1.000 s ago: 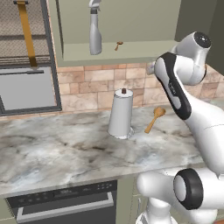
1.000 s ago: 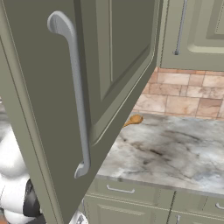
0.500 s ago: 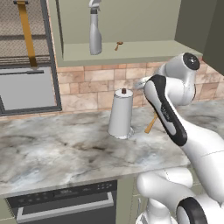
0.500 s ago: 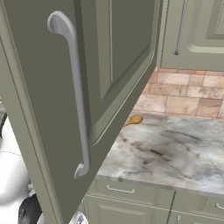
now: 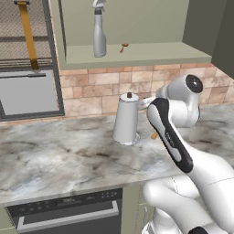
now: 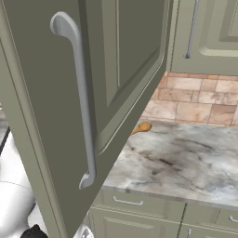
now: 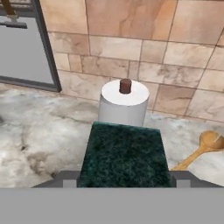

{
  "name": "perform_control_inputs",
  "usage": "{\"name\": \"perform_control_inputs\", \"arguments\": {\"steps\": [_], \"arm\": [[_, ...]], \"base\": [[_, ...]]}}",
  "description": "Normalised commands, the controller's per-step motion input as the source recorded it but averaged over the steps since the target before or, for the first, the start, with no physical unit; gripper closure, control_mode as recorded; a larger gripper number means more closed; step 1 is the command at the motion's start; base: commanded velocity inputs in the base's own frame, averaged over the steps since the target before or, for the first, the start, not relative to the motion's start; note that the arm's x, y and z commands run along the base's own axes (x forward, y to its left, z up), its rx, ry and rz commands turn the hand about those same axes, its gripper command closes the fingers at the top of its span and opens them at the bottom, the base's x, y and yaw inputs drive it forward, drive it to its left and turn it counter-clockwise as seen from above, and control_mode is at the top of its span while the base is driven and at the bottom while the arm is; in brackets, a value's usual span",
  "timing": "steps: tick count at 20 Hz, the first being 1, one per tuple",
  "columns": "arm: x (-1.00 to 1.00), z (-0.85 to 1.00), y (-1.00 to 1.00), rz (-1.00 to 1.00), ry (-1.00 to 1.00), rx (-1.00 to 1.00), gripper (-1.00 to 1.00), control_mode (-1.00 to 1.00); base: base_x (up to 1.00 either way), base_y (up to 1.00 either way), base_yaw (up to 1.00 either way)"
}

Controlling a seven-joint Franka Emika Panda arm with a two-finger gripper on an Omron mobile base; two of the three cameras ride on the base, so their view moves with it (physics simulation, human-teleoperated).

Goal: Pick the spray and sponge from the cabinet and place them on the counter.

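The sponge [image 7: 124,155] sat clamped in the pincer [image 7: 124,178], seemingly above the counter [image 7: 39,131] near the paper-towel roll [image 7: 122,107]; lowering it clear of that roll looked wisest.

White paper-towel roll [image 5: 125,119] with dark top knob stands upright near tiled backsplash [image 5: 87,91]. Wooden spoon [image 7: 202,149] lies just beside roll. Wire-mesh unit [image 5: 25,55] with orange strap [image 5: 28,36] at left. Oven panel [image 5: 68,208] below.

Counter [image 5: 55,160]: towel roll [image 5: 125,119], wooden spoon [image 7: 199,151].
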Motion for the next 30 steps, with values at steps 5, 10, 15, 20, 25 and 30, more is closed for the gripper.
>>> {"name": "perform_control_inputs", "arguments": {"steps": [5,10,15,20,25,30], "arm": [[-0.04,-0.62,0.01,0.00,0.00,0.00,1.00,-1.00],[0.00,-0.30,-0.02,0.00,0.04,0.04,1.00,-1.00],[0.00,-0.44,-0.02,0.00,0.05,-0.01,1.00,-1.00],[0.00,-0.50,0.00,-0.01,0.11,-0.06,1.00,-1.00],[0.01,-0.56,0.00,0.00,0.07,-0.04,1.00,-1.00],[0.06,-0.62,-0.03,0.00,0.01,0.00,1.00,-1.00]], "base": [[0.00,0.00,0.00],[0.00,0.00,0.00],[0.00,0.00,0.00],[0.00,0.00,0.00],[0.00,0.00,0.00],[0.00,0.00,0.00]]}}
